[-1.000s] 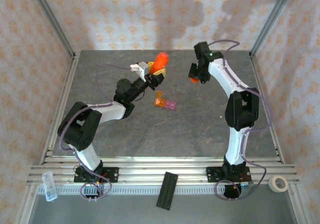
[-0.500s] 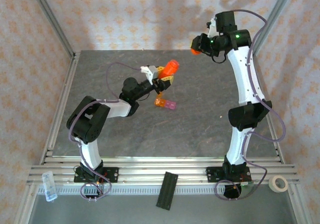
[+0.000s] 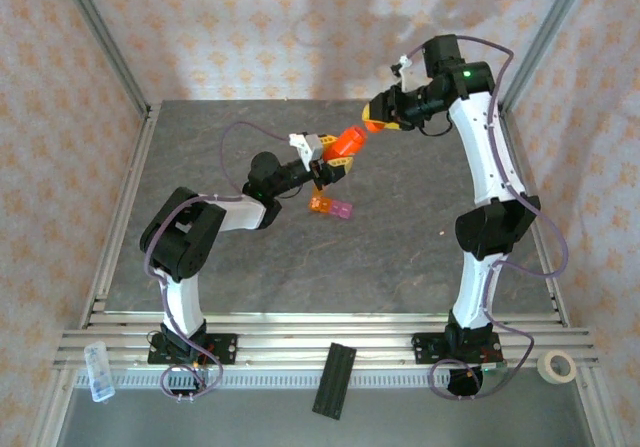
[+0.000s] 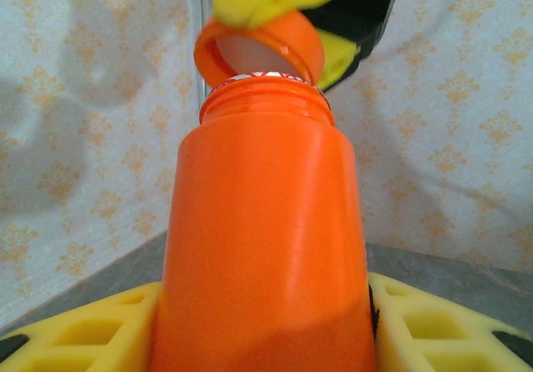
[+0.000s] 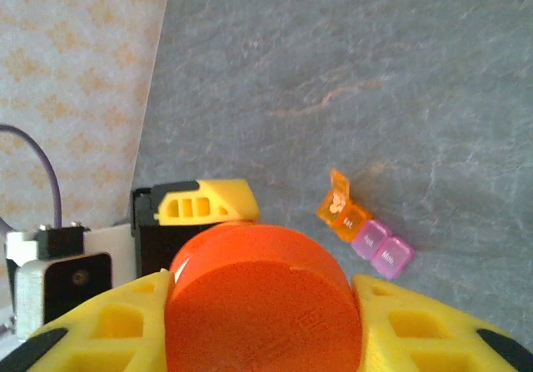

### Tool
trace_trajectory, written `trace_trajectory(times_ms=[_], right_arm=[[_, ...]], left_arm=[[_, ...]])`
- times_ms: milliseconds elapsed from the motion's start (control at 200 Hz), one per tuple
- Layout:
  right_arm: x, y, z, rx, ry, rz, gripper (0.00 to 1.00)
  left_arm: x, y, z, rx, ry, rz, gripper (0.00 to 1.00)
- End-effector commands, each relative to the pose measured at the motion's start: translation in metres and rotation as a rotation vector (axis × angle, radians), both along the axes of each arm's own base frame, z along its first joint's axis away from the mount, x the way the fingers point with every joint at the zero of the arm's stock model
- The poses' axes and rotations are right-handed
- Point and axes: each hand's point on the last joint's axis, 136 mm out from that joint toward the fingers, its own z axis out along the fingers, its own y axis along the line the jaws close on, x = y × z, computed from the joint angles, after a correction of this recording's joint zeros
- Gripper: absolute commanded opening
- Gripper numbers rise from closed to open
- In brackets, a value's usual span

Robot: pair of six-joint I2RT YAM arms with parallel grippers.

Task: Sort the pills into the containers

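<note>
The left tool (image 3: 332, 157) is clenched on a smooth, tilted orange pill bottle (image 3: 348, 141). Its wrist view shows the threaded open mouth just below the round orange cap (image 4: 258, 52), which the right tool (image 3: 386, 117) grasps. The right wrist view shows the containers (image 5: 366, 235), translucent square cells on the mottled grey counter (image 5: 333, 72). The orange cell's lid is up, with pale pills (image 5: 336, 206) inside.
</note>
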Motion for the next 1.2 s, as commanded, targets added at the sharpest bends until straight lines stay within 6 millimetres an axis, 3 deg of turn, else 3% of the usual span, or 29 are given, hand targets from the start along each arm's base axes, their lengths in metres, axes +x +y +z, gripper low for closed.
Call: trace_trajectory(times_ms=[0,415,771,821,1196], right_arm=[[-0.017,0.009,0.002,0.044,0.006,0.083,0.36],[-0.028,0.020,-0.009,0.083,0.035,0.144,0.35],[-0.039,0.021,-0.015,0.070,0.041,0.223,0.35],[-0.042,0.020,-0.016,0.064,0.036,0.240,0.34],[-0.052,0.020,-0.019,0.075,0.030,0.322,0.32]], left_arm=[[-0.002,-0.007,0.011,-0.011,-0.072,-0.035,0.00],[-0.006,-0.016,0.014,-0.012,-0.081,-0.077,0.00],[-0.033,-0.023,0.020,0.008,-0.099,-0.231,0.00],[-0.042,-0.022,0.037,-0.002,-0.127,-0.256,0.00],[-0.059,-0.019,0.050,-0.002,-0.106,-0.376,0.00]])
